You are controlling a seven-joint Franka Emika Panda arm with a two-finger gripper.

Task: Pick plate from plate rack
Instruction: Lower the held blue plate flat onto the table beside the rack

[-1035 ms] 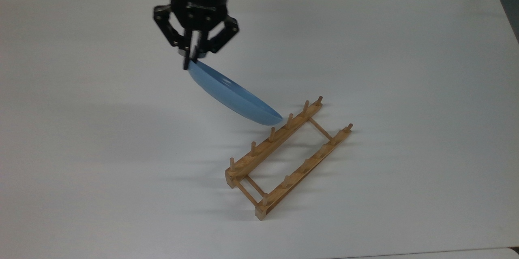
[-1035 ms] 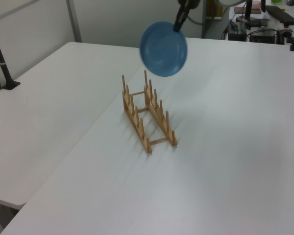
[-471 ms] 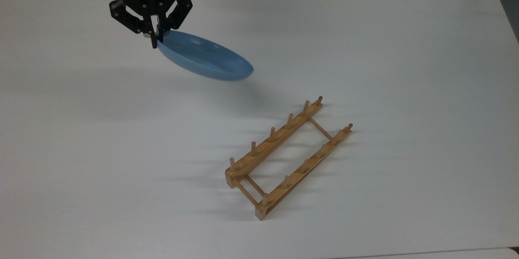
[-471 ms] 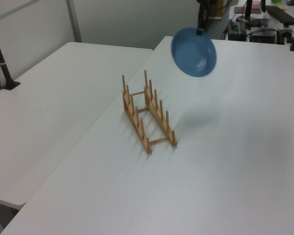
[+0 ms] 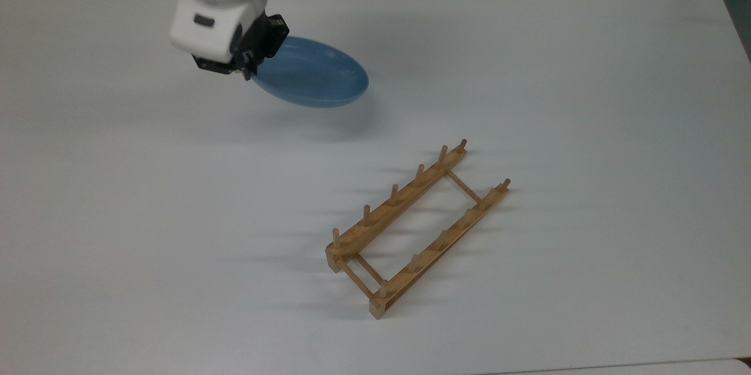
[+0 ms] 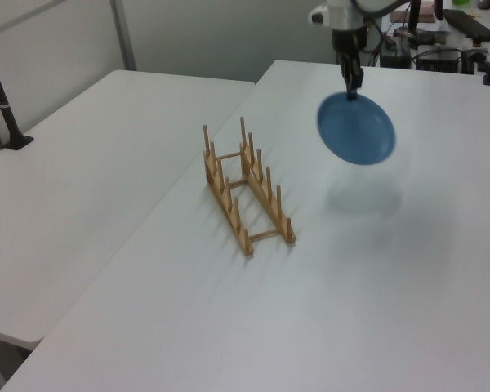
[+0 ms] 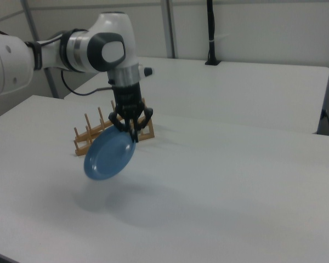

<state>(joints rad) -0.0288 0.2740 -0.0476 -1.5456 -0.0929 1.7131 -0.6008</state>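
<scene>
The light-blue plate (image 5: 314, 78) hangs in the air, tilted, with my gripper (image 5: 247, 71) shut on its rim. In the left view the plate (image 6: 356, 130) hangs below my gripper (image 6: 351, 93), to the right of the wooden plate rack (image 6: 245, 188). The right view shows the plate (image 7: 109, 155) under my gripper (image 7: 132, 135), in front of the rack (image 7: 98, 133). In the top view the plate rack (image 5: 413, 225) lies with no plate in it, to the lower right of the plate. A soft shadow lies on the white table (image 5: 528, 70) beneath the plate.
A black post (image 6: 2, 98) is clamped at the left table's edge in the left view, and another post (image 7: 210, 33) stands at the far table in the right view. Cables and equipment (image 6: 441, 41) sit behind the table.
My gripper has carried the plate away from the rack, to the right in the left view, and lowered it. The wrist has turned and the plate's tilt has changed. The rack has not moved.
</scene>
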